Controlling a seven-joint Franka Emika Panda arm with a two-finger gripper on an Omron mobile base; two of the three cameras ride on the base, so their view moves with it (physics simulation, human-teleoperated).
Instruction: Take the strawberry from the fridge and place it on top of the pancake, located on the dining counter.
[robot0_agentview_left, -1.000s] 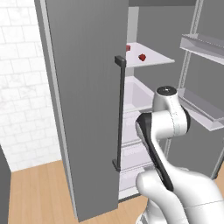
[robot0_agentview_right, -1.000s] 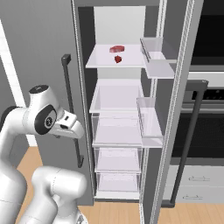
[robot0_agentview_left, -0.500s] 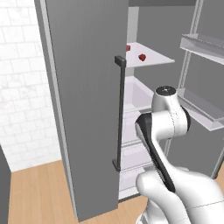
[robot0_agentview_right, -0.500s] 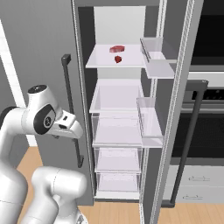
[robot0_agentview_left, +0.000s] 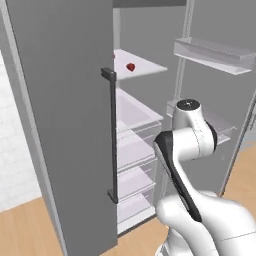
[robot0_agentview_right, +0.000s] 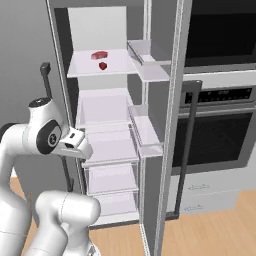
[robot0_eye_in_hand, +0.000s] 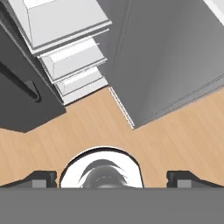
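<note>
Camera turned further right than a second ago; whole view shifted. Right door open. Top shelf holds a pinkish-red slab and, just in front, the strawberry, tiny, bright red. Gripper points floorward, fingertips wide apart, holding nothing.

I can read no text, label, brand, number or sign anywhere in front of me. The grey fridge doors and the white shelves inside carry no lettering, and the oven beside it has a plain dark front with nothing legible on it.
</note>
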